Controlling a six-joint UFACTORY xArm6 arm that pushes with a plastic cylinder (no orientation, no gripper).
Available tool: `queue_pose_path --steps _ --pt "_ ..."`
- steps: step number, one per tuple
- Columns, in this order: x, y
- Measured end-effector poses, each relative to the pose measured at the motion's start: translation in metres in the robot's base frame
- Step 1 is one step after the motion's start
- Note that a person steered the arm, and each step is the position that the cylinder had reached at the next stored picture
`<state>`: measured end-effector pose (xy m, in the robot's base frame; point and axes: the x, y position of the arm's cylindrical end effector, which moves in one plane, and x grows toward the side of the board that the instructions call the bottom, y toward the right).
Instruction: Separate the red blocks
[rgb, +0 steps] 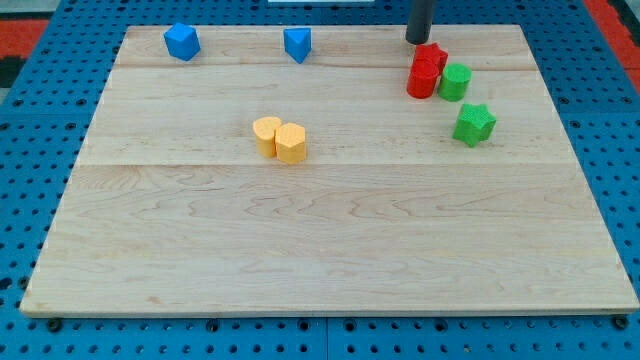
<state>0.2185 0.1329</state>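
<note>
Approach step, no pincer here so no jaw state to tell: dark rod tip (418, 40) just above touching red star-shaped block (431, 57) and red cylinder block (421, 79). Next: wedge between, shove apart, dodging green cylinder block (455, 81).

Wooden board (330, 250) on blue pegboard (40, 130), my tip (417, 40) just above two touching red blocks (425, 70), green cylinder (455, 82) beside them, green star (474, 124) below, two yellow blocks (280, 138) mid-board, two blue blocks (182, 42) at the top.

Board (330, 230) pale wood, smooth, matt; blue pegboard (40, 120) perforated.
</note>
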Motion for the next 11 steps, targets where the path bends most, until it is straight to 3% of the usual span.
queue_pose_path --steps 2,5,6,7,8,9,10,11 --pt "-0.004 0.0" --pt "0.012 0.054" --pt "0.039 0.043" --pt "0.053 -0.006" --pt "0.102 -0.067" --pt "0.134 -0.077" --pt "0.17 -0.047" --pt "0.223 -0.111"
